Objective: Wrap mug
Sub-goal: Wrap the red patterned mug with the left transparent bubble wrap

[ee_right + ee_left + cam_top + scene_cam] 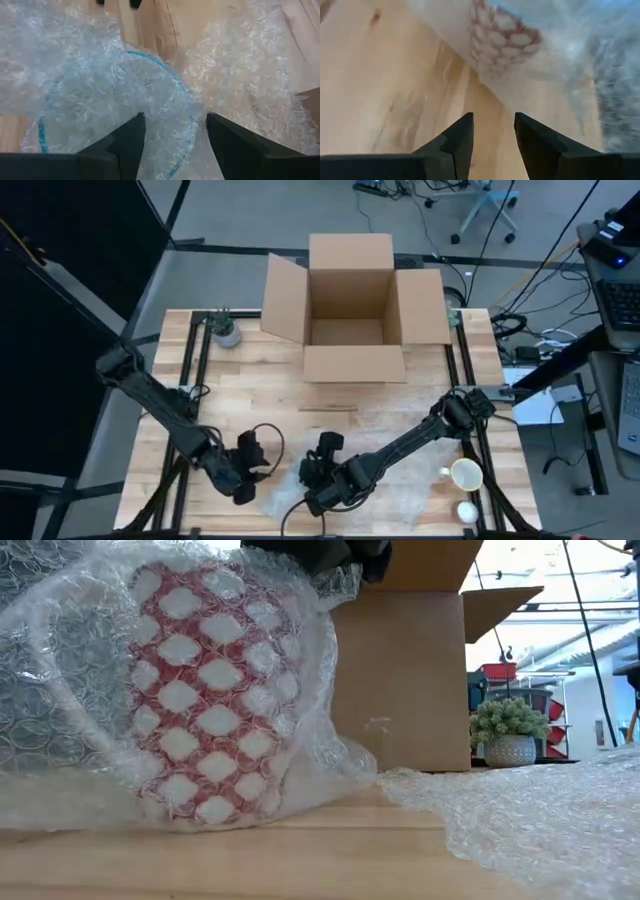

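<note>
- An open brown cardboard box [352,308] stands at the desk's [250,390] far side; a white mug [464,475] sits near right.
- The red-patterned mug wrapped in clear bubble wrap [195,690] lies just ahead of the left gripper [493,131], whose fingers are spread and empty.
- The right gripper [176,131] straddles bubble wrap, fingers spread, seemingly not pinching.

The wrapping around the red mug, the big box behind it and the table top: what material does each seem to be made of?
The wrapping looks like clear plastic bubble wrap: rows of round air cells show against the red mug, with a glossy sheen. The box looks like plain brown cardboard, matte, with folded flaps. The table top appears to be light wood, with plank seams and grain, smooth finish.
</note>
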You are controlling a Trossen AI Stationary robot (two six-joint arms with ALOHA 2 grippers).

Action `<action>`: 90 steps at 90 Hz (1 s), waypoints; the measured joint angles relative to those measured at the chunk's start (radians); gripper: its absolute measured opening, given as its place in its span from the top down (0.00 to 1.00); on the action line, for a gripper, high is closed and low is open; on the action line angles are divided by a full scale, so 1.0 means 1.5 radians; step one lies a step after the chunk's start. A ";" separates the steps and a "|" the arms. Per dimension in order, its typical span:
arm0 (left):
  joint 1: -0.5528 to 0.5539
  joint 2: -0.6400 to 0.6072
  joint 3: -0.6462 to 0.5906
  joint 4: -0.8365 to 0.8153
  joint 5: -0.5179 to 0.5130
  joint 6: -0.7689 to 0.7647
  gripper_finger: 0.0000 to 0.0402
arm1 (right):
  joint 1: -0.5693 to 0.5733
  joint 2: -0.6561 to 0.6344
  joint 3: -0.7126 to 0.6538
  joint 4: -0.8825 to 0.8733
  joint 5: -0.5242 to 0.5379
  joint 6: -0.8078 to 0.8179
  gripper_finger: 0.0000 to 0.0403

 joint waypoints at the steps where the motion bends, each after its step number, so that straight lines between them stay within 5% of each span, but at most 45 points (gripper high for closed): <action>1: -0.001 0.002 0.000 0.006 0.000 0.003 0.68 | 0.000 0.000 0.000 0.000 0.000 0.000 0.51; 28: -0.003 0.009 0.000 0.183 0.006 0.083 0.68 | 0.000 0.000 0.000 0.001 0.000 0.000 0.51; 59: 0.010 -0.027 0.034 0.234 -0.027 0.115 0.68 | 0.000 -0.001 0.000 0.001 0.000 0.005 0.51; 90: 0.069 0.063 0.034 0.271 -0.027 0.121 0.68 | 0.000 -0.001 0.001 0.001 0.000 0.003 0.51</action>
